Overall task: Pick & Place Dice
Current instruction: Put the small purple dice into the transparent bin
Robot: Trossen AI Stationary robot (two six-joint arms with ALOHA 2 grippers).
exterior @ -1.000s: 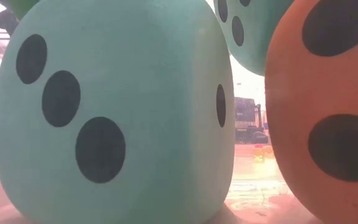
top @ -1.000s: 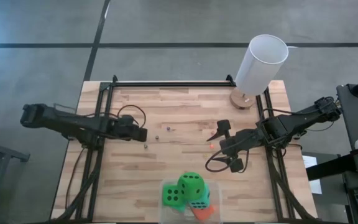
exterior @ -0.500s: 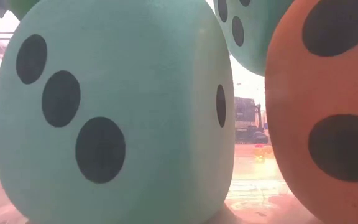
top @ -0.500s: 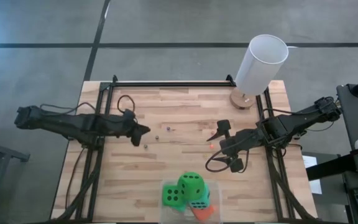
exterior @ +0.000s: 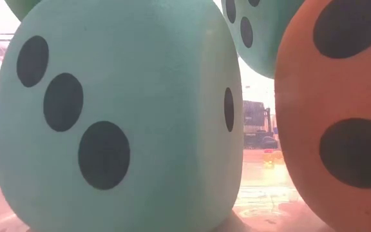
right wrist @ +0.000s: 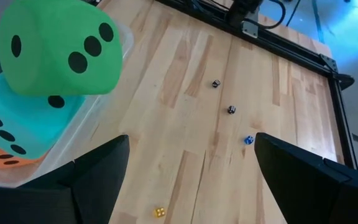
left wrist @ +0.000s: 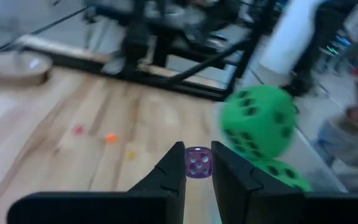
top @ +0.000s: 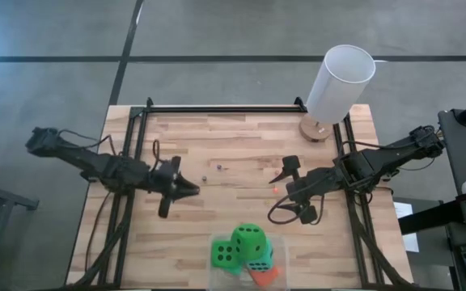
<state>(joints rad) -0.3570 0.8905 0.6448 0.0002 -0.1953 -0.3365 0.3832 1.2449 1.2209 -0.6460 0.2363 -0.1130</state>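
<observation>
Left gripper (left wrist: 196, 167) clamped on a small purple die (left wrist: 197, 162); large dice piled at the table's 6 o'clock edge.

I see the tiny translucent purple die, pale-pipped, pinched between my left fingers above the table's left-centre. The right gripper (right wrist: 188, 163) waits at 3 o'clock, fingers wide apart and empty. The big green dice (top: 247, 240), a teal one (exterior: 118, 116) and an orange-red one (exterior: 337, 109) sit stacked in a clear bin (right wrist: 98, 127). Tiny dice (right wrist: 231, 109) dot the pale wood table (top: 241, 137); a white cylinder (top: 340, 82) stands at 1 o'clock, grey floor beyond.
</observation>
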